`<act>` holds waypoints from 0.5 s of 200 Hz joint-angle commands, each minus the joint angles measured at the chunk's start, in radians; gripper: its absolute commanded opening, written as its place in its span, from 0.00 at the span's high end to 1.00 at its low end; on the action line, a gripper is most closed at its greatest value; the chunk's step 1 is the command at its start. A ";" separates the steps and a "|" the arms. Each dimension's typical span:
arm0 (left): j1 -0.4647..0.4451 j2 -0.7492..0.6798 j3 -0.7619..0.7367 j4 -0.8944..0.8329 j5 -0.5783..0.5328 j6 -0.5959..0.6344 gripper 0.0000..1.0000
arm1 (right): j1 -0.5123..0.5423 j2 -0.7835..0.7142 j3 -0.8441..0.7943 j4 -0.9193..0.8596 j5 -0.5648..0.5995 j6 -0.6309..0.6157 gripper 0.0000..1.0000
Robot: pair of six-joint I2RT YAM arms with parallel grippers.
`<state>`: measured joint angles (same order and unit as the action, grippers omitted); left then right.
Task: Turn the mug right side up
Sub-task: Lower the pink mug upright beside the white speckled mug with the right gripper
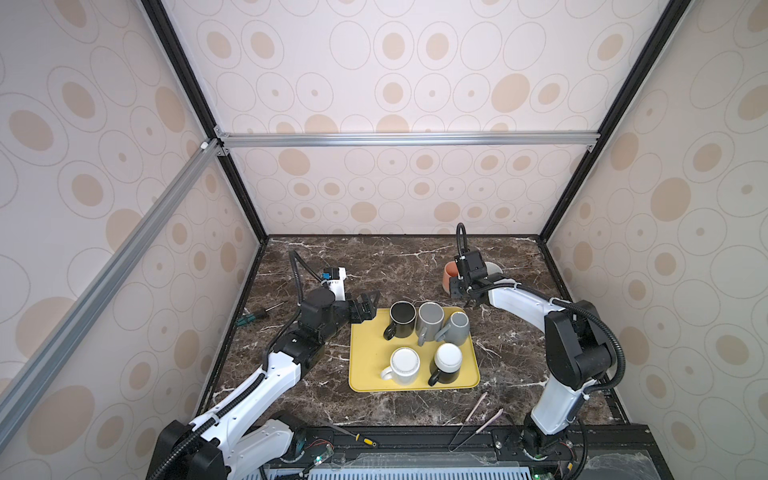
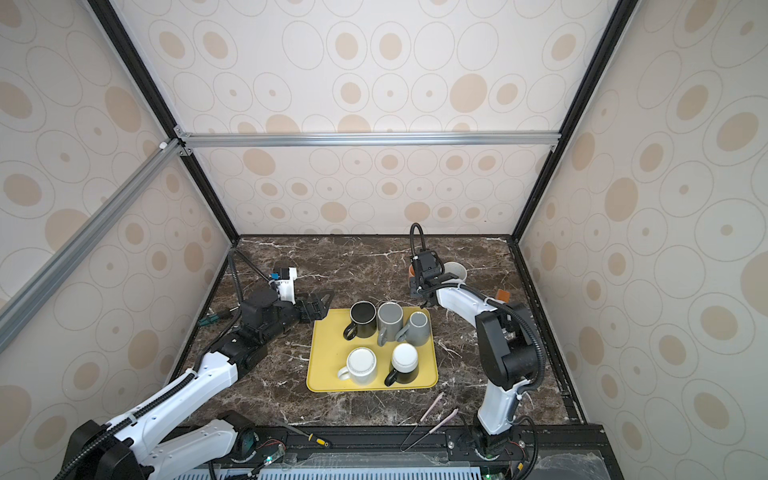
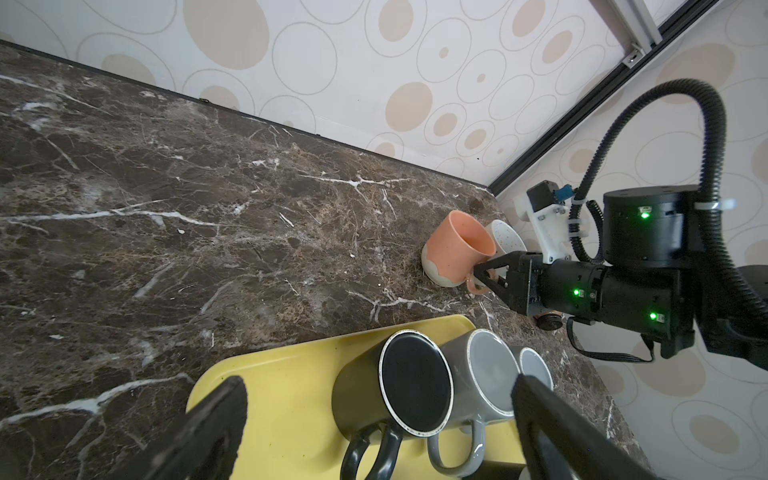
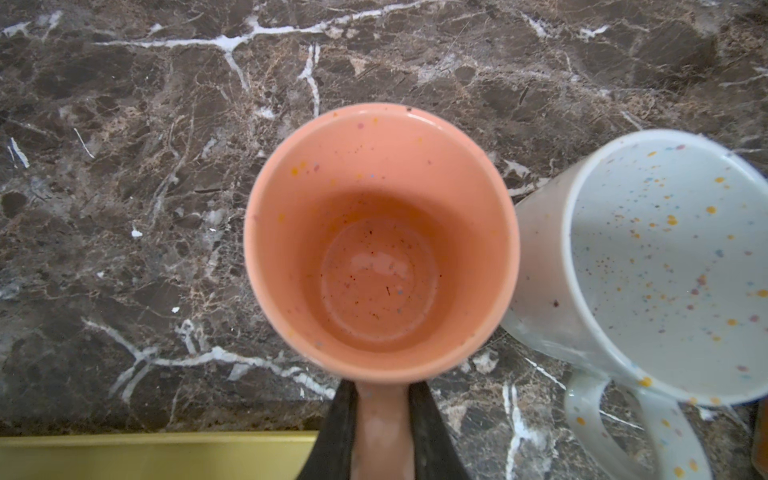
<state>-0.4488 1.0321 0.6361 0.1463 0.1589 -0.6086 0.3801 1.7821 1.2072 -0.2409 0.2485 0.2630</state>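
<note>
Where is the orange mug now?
In both top views the orange mug is back right, behind the yellow tray, beside the white speckled mug, handle in the right pincer.

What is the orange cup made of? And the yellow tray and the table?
The peach-orange mug looks like glazed ceramic: thick rim, glossy inside with a glint and tiny coloured speckles. The yellow tray looks like matte plastic, smooth with rounded corners, though painted metal is possible. The tabletop looks like polished brown marble with white veins, or a printed imitation.
</note>
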 commanded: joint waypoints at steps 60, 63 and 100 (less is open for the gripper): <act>0.009 0.000 -0.011 0.031 0.017 -0.010 0.00 | -0.012 0.004 -0.025 0.127 0.066 0.005 1.00; 0.009 0.000 -0.012 0.031 0.017 -0.010 0.00 | -0.012 0.004 -0.027 0.127 0.066 0.004 1.00; 0.009 0.003 -0.012 0.029 0.021 -0.010 0.00 | -0.013 0.005 -0.046 0.141 0.069 0.009 1.00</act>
<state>-0.4488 1.0325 0.6220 0.1558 0.1719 -0.6128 0.3744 1.7847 1.1664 -0.1696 0.2848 0.2642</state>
